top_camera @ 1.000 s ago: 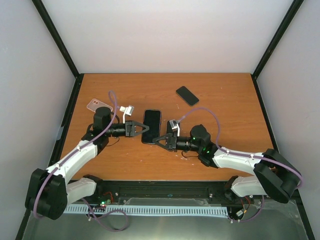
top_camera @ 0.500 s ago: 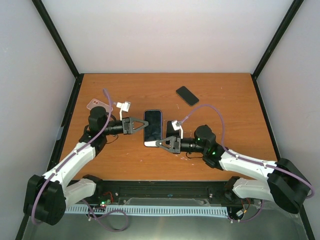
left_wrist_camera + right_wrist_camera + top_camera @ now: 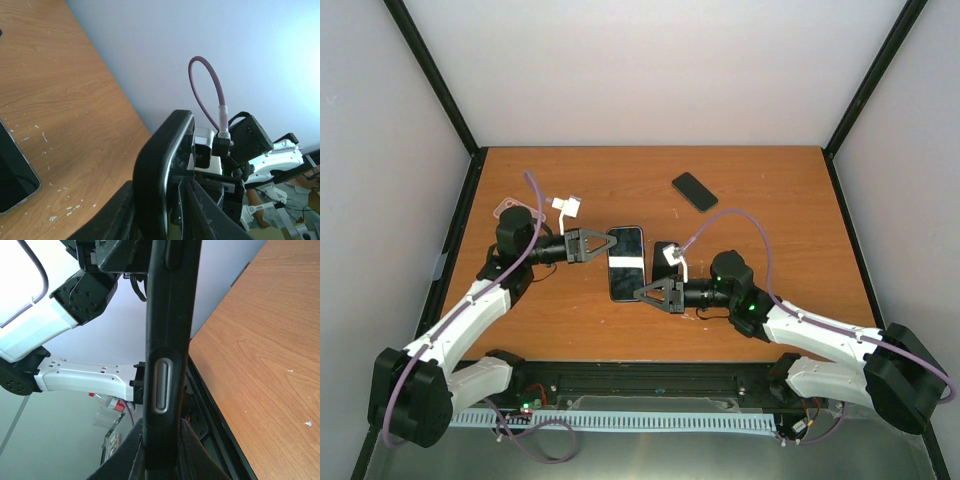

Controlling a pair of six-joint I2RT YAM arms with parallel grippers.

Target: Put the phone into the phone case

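Over the last second the phone (image 3: 626, 262) has slid a little toward my bases, and a white band of glare now crosses its screen. My left gripper (image 3: 605, 241) has shifted slightly toward the far side, and my right gripper (image 3: 642, 293) has drawn back toward the near edge and outward. The phone sits between the two grippers, the left one at its far left corner and the right one at its near right corner. The right one is closed onto it; the left one is still closing around its edge. Seen from the left wrist, a thick black rounded rim rises between my left fingers (image 3: 117, 212). Seen from the right wrist, the thin black edge stands upright between my right fingers (image 3: 127, 455), its oblong side button (image 3: 161, 385) facing the camera. I cannot tell whether the phone rests on the table (image 3: 770, 230) or hangs just above it. The pink phone case (image 3: 504, 208) lies flat behind my left gripper, partly hidden by that arm, well apart from the phone and with nothing in it. A second dark phone (image 3: 695, 190) lies flat beyond my right gripper toward the far side, apart from everything. A dark slab (image 3: 15, 175) shows one rounded corner on the wood beside my left gripper; I cannot tell what it is.
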